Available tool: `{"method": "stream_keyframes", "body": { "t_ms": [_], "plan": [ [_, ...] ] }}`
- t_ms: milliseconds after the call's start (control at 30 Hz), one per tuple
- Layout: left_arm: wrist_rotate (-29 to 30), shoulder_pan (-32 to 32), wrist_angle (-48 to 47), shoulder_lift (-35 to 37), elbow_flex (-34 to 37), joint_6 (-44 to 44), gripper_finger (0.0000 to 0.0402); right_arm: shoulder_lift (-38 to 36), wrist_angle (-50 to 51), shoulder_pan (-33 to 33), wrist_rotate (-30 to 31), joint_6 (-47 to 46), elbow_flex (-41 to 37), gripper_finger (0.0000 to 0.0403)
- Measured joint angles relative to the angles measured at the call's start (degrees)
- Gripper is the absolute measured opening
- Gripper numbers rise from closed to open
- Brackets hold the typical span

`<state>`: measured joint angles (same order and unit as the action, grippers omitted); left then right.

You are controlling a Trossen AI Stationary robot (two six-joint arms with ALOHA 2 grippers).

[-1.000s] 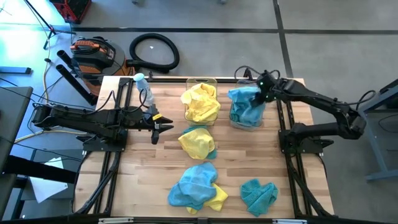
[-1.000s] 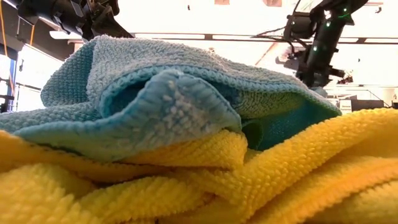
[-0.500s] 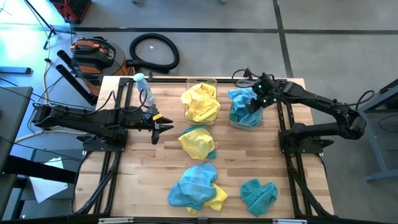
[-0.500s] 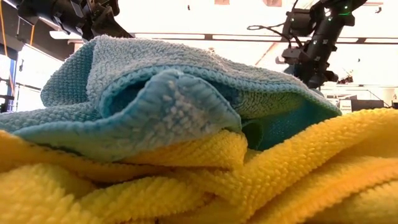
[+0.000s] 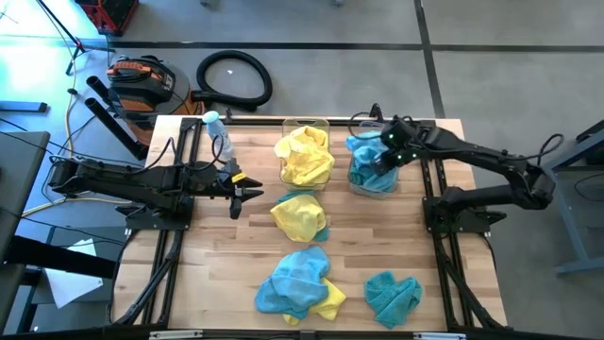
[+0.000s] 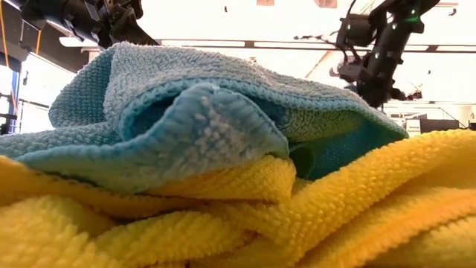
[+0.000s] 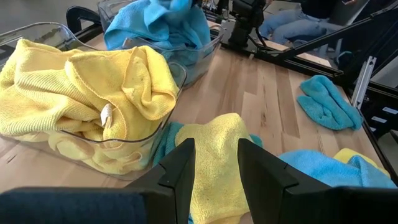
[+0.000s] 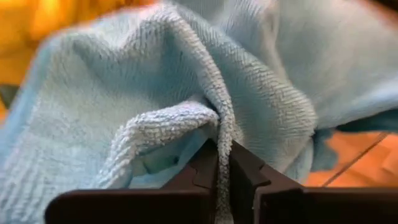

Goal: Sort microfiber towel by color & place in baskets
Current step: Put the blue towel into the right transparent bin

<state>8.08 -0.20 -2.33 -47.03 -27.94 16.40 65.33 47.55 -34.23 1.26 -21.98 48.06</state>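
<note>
Wooden table point(image 5: 236, 283): right gripper point(image 5: 385, 161), over the blue-filled basket point(image 5: 376, 185), pinches a blue towel point(image 8: 186, 81) fold. Withdrawal risks dragging it out; left gripper point(image 5: 247, 195) stands open.

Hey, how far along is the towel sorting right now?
Done: yellow towels fill one basket. In hand: the right gripper pinches a blue towel at the other basket. Left: yellow-over-teal pair, blue-and-yellow pile, lone teal towel. Left gripper waits open.
</note>
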Motion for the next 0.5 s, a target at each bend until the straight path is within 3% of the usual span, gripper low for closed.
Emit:
{"method": "stream_keyframes", "body": {
  "t_ms": [267, 500],
  "plan": [
    [0.0, -0.01, 0.0, 0.0, 0.0, 0.13, 0.011, 8.15, -12.66, 1.28, -0.42, -0.06, -11.04, 0.0006],
    [0.01, -0.01, 0.01, 0.0, 0.0, 0.55, 0.011, 15.19, -18.45, 1.28, -0.5, 1.6, -11.72, 0.0014]
  ]
}}
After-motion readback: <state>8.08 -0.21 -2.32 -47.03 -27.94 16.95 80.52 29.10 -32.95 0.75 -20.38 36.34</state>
